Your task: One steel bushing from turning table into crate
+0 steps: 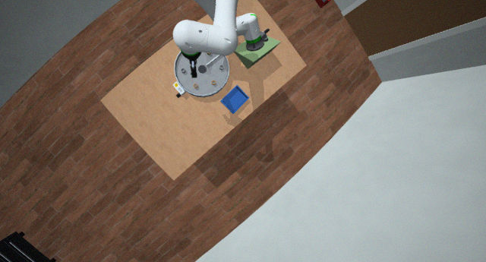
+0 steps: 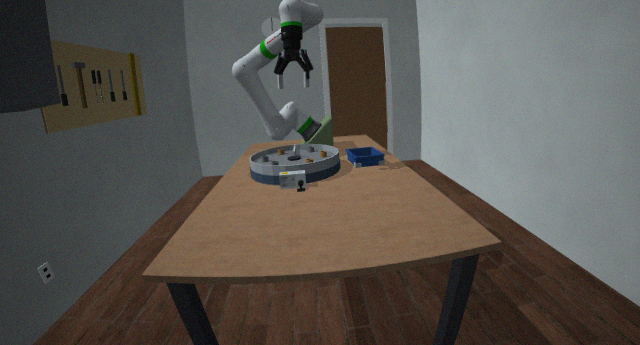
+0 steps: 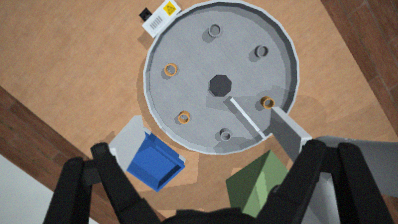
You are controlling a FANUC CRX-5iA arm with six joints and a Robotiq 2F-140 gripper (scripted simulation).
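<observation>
The round grey turning table carries three grey steel bushings and three orange brass ones, spaced around a dark hub. The blue crate stands empty on the table top beside it. My gripper is open and empty, pointing straight down. In the exterior view it hangs high above the turning table, well clear of every bushing. The crate lies to the right there. From above, the arm covers part of the turning table, with the crate to its lower right.
The arm's green wedge base stands behind the turning table. A small label box with a black knob sits at the turning table's front. A thin white bar runs from the hub to the rim.
</observation>
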